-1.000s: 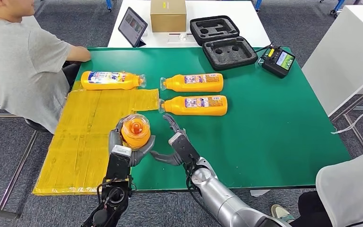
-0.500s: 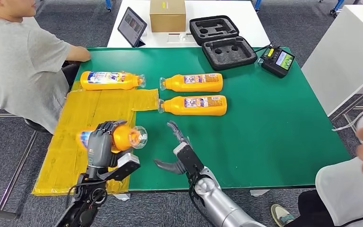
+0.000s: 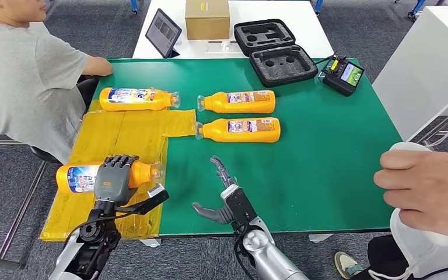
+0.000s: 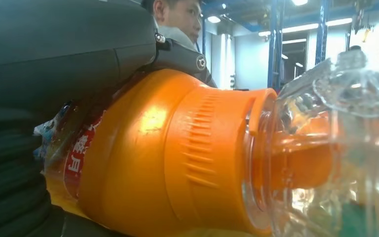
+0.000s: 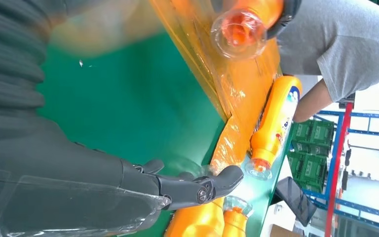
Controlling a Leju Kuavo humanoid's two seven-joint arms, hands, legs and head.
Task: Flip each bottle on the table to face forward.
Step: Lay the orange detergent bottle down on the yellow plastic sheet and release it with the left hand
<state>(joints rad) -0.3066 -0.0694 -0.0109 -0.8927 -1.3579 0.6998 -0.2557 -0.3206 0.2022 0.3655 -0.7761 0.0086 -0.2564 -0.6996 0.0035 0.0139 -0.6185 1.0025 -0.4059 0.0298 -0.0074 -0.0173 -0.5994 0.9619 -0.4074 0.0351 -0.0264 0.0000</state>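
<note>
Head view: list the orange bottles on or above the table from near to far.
Bottle held by the left robot hand above the yellow sheet → front bottle on the green table → rear bottle on the green table → bottle at the yellow sheet's far edge.

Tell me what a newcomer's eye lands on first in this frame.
The robot's left hand grips an orange plastic bottle with a clear cap, above the yellow sheet at the green table's near left. Three more orange bottles lie farther back, while the right hand hovers open, empty.
</note>
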